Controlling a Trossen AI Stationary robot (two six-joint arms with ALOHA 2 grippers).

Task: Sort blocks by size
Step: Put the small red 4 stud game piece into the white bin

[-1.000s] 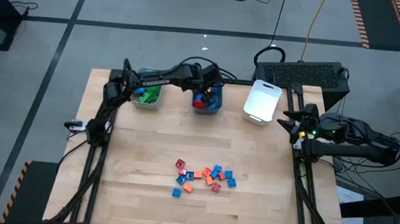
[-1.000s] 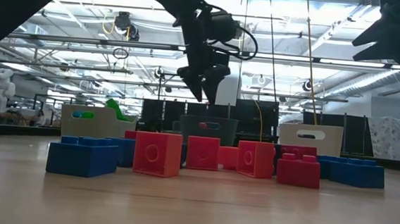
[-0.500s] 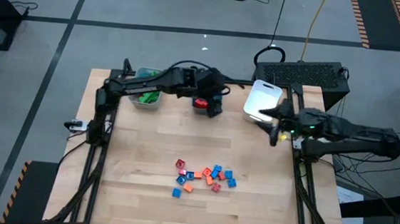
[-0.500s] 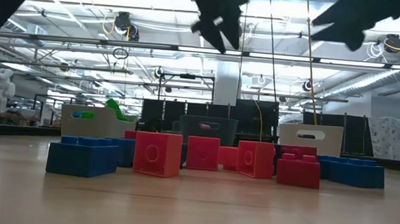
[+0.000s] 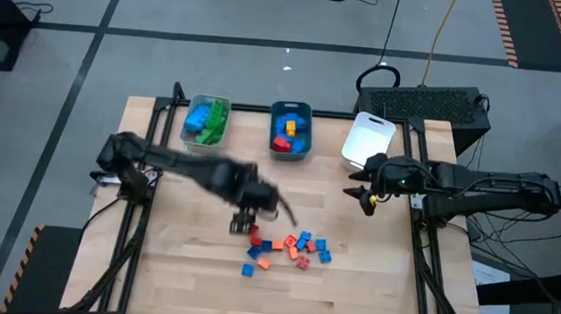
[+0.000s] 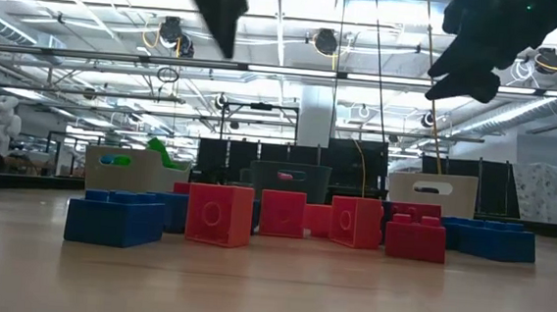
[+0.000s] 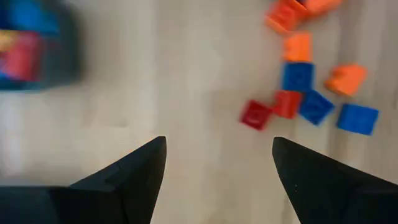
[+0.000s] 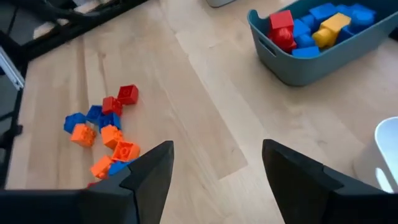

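Note:
A cluster of small red, orange and blue blocks (image 5: 288,250) lies on the table at centre front; it also shows in the low view (image 6: 284,223), the left wrist view (image 7: 305,99) and the right wrist view (image 8: 106,130). My left gripper (image 5: 243,219) is open and empty, above the table just left of and behind the cluster. My right gripper (image 5: 358,195) is open and empty, over the table's right part, in front of the white tray (image 5: 369,141). The grey tray (image 5: 206,123) holds green and blue blocks; the teal tray (image 5: 290,130) holds blue, red and yellow ones.
The three trays stand in a row along the far edge. Bare wood lies between them and the block cluster and along the table's left and near edges. Cables and a black stand lie beyond the table's far right corner.
My left gripper has swung from above the teal tray at the far edge toward the near edge and slightly up, to just behind the block cluster, open and empty throughout. My right gripper has gone from the right edge toward the table's left and a little nearer.

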